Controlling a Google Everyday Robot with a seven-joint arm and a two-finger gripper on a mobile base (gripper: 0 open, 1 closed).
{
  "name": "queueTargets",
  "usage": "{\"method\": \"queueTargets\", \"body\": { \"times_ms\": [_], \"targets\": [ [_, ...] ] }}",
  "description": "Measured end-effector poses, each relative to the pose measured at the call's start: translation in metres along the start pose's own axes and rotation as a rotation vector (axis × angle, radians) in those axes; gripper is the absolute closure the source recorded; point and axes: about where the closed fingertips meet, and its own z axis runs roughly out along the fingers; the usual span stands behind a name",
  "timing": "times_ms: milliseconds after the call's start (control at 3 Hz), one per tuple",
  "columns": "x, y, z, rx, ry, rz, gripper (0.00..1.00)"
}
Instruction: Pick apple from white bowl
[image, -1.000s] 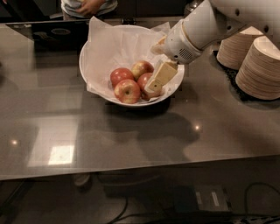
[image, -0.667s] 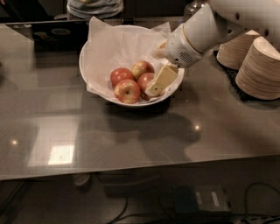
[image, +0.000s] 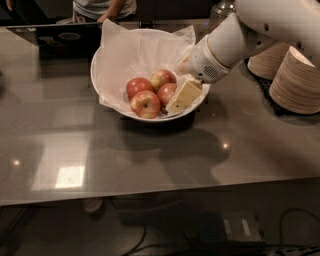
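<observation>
The white bowl (image: 96, 85), lined with crinkled white paper (image: 131, 54), stands at the back middle of the grey table. Several red apples lie in it. One is at the left (image: 138, 86), one at the back (image: 162, 78) and one at the right (image: 167, 93). The front apple (image: 146, 104) has a yellow patch round its stem. My gripper (image: 182, 97), cream-coloured on a white arm (image: 235, 40), reaches in from the right. It sits low inside the bowl, right against the right-hand apple.
Stacks of beige paper plates (image: 298, 80) stand at the right edge, with another stack (image: 265, 61) behind them. A dark flat object (image: 65, 36) lies at the back left. A person (image: 104, 8) stands behind the table.
My gripper has sunk slightly lower in the bowl beside the right-hand apple. The apples and bowl have not moved. The person behind has stayed in about the same place.
</observation>
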Motion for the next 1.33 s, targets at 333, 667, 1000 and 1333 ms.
{"method": "queueTargets", "body": {
  "times_ms": [333,667,1000,1333],
  "targets": [
    [-0.004,-0.007,0.002,0.006,0.003,0.004,0.31],
    [-0.009,-0.009,0.006,-0.006,-0.003,0.002,0.3],
    [-0.011,-0.01,0.014,-0.026,-0.006,0.005,0.31],
    [-0.01,-0.01,0.019,-0.039,-0.004,0.016,0.3]
  ]
}}
